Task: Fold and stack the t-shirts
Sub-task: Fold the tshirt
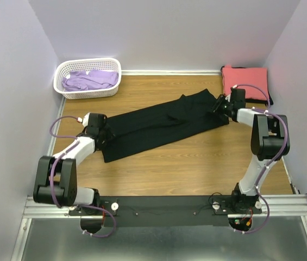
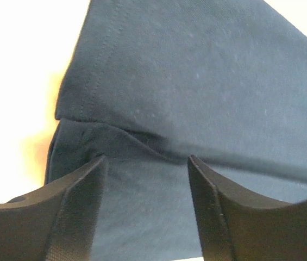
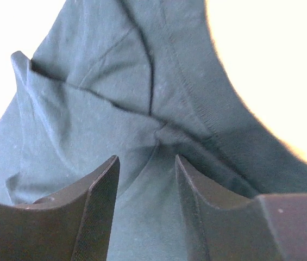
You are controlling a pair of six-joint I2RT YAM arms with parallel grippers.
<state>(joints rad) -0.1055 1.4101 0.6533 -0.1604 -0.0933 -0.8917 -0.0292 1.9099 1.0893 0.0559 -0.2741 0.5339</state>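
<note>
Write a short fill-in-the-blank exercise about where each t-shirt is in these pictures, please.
1. The lavender t-shirt lies inside the white ___.
2. The black t-shirt lies spread on the ___, between the left gripper and the right gripper.
3. The coral-red t-shirt lies nearer to the ___ gripper.
Missing words: basket; table; right.

Even room light; blown-out wrist-view backgrounds.

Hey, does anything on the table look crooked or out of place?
The black t-shirt lies slanted across the table, loosely folded and wrinkled. The lavender shirt sits crumpled in the basket. Nothing looks spilled or damaged.
</note>
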